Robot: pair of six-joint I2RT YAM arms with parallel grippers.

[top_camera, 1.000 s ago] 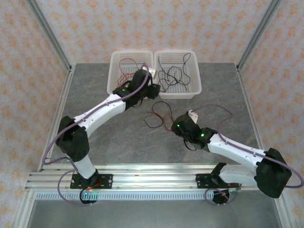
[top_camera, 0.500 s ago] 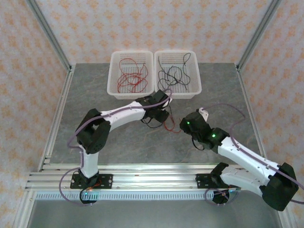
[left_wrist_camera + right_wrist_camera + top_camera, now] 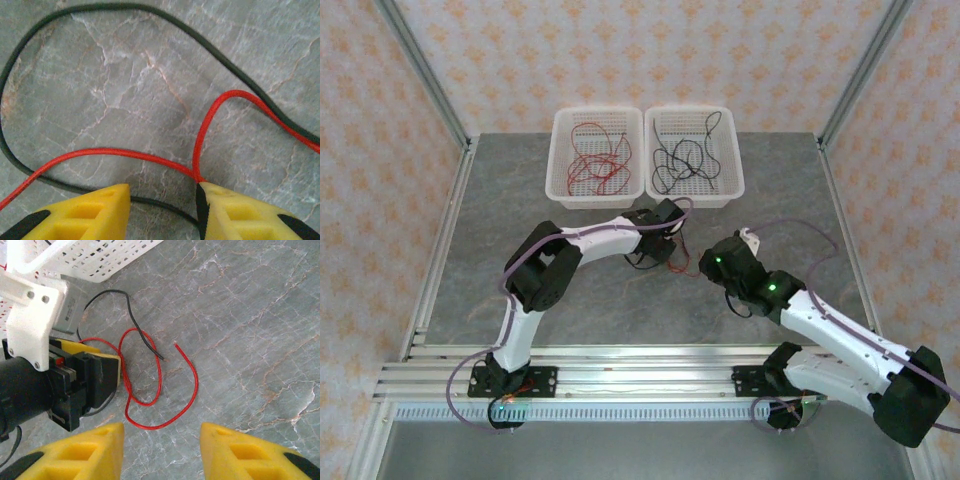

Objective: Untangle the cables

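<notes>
White baskets (image 3: 597, 198): two.
Loose red cable (image 3: 125, 152): just one.
Loose black cable (image 3: 175, 22): one.
Robot arms (image 3: 595, 235): two.
Basket strands (image 3: 595, 170): tangled, can't count.

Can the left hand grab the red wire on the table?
Probably yes. The left hand is open right over the red wire, which touches one finger. A black wire lies between the fingers too, so it might catch both.

The grey marble-patterned tabletop (image 3: 500, 205) is being evenly lit and enclosed behind and beside by cream orange-patterned walls (image 3: 640, 50) and silver metal posts (image 3: 420, 72).
</notes>
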